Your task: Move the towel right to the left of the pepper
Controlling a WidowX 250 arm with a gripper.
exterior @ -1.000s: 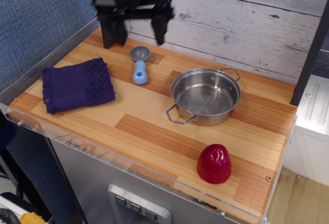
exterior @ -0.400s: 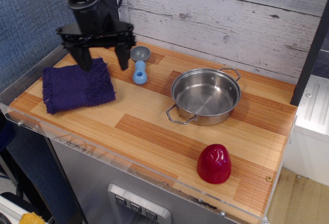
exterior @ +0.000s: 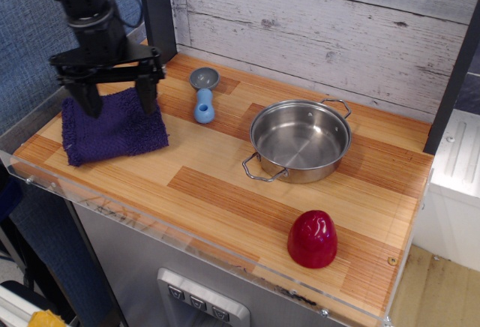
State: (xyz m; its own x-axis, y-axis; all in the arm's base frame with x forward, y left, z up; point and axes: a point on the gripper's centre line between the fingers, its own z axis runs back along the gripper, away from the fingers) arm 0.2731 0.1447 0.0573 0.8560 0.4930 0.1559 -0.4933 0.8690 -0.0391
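Hovering over the towel at nine o'clock, the gripper holds its fingers apart; the pepper sits at five o'clock.

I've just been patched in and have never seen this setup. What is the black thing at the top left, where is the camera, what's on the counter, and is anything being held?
There is one view: a fixed camera looking down at an angle on a wooden counter from its front. The black thing is the robot arm's gripper, two fingers pointing downward, spread apart. It hangs over the purple towel at the counter's left end, the fingers spanning its far part. Nothing is held; the towel lies flat. Whether the fingertips touch the cloth cannot be told. To the right lie a blue-handled grey scoop, then an empty steel pot. The red toy pepper stands near the front edge on the right, far from the towel.
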